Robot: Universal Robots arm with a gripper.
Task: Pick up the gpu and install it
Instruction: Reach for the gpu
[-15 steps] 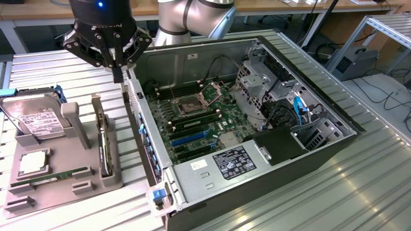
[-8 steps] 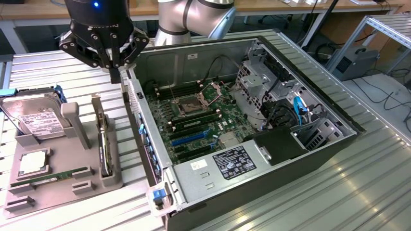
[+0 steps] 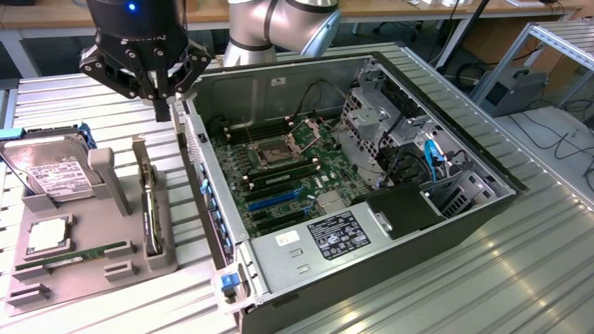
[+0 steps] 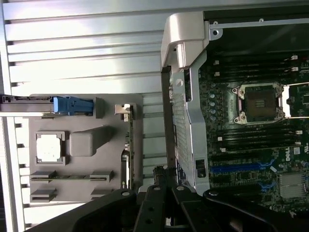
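Note:
The gpu (image 3: 145,198) is a thin dark card standing on its long edge in a slot of the grey holder (image 3: 88,282), at the exterior view's left. In the wrist view the gpu (image 4: 129,147) shows edge-on, with its silver bracket (image 4: 124,109) at one end. My gripper (image 3: 163,104) hangs above the table between the holder's far end and the rear wall of the open computer case (image 3: 278,83). Its fingers are shut together with nothing between them. The gripper (image 4: 163,191) is well above the card and apart from it.
The holder also carries a silver hard drive (image 3: 55,170), a processor (image 3: 49,235) and a green memory stick (image 3: 79,256). Inside the case lie the motherboard (image 3: 278,174), a blue expansion slot (image 4: 241,168) and a drive cage (image 3: 376,118). The ribbed metal table (image 3: 483,278) surrounds everything.

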